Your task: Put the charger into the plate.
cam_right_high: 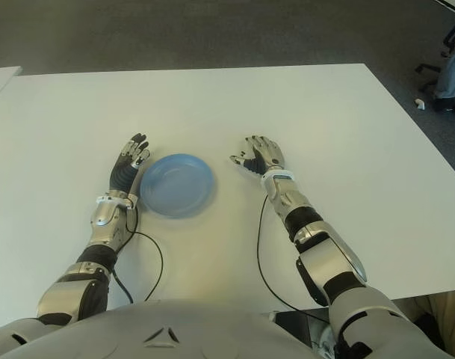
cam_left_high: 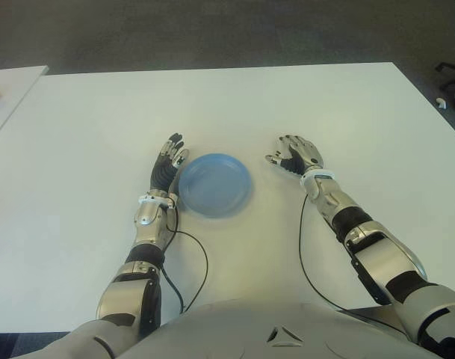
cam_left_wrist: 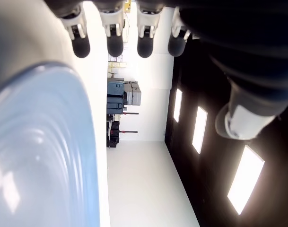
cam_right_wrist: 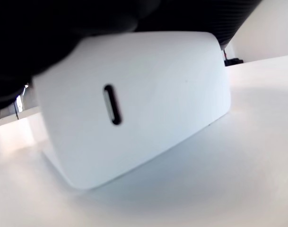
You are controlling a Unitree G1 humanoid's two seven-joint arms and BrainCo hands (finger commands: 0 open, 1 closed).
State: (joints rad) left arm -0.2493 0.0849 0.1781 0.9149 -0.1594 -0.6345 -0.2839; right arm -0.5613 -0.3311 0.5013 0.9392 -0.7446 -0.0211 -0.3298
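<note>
Left hand (cam_left_high: 169,158) is idling at the plate's (cam_left_high: 214,184) 9 o'clock edge, fingers extended, empty. At 3 o'clock, right hand (cam_left_high: 296,155) is covering the charger (cam_right_wrist: 134,104) on the desk (cam_left_high: 287,97); its grip cannot be judged. Secure it fully before lifting.

Head pair: high, angled down, sharing table (cam_left_high: 287,105) and plate (cam_left_high: 214,184). Left wrist: close along plate rim. Right wrist: hard against charger (cam_right_wrist: 134,109).
</note>
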